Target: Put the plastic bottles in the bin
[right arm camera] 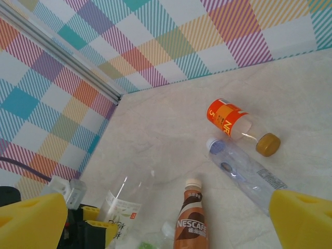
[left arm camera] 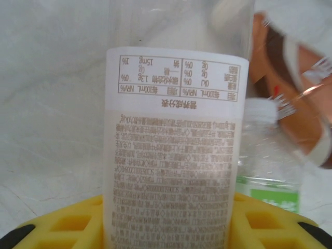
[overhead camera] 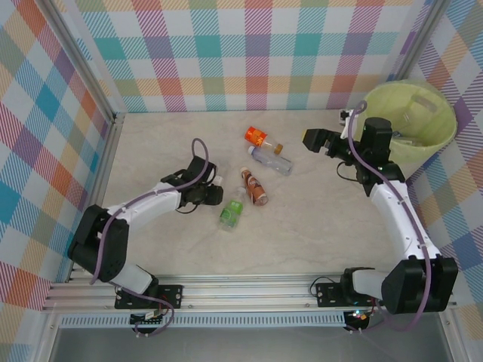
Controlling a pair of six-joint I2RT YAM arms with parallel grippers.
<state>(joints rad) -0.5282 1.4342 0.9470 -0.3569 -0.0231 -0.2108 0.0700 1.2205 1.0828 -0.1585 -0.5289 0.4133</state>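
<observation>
A clear plastic bottle with a white printed label (left arm camera: 174,155) stands between the yellow pads of my left gripper (left arm camera: 168,231), which is shut on it. From the right wrist, that bottle (right arm camera: 122,205) shows at the lower left. My left gripper (overhead camera: 213,192) is low over the table, left of centre. A green-labelled bottle (overhead camera: 232,213), a brown Nescafe bottle (overhead camera: 255,186), a clear bottle with a blue cap (overhead camera: 272,160) and an orange-labelled bottle (overhead camera: 258,138) lie on the table. My right gripper (overhead camera: 321,141) hangs open and empty beside the bin (overhead camera: 451,130).
The table is walled with checked panels at the back and sides. Metal posts stand at the corners. The lime-lined bin is in the far right corner with something pale inside. Bare table lies between the bottles and the right arm.
</observation>
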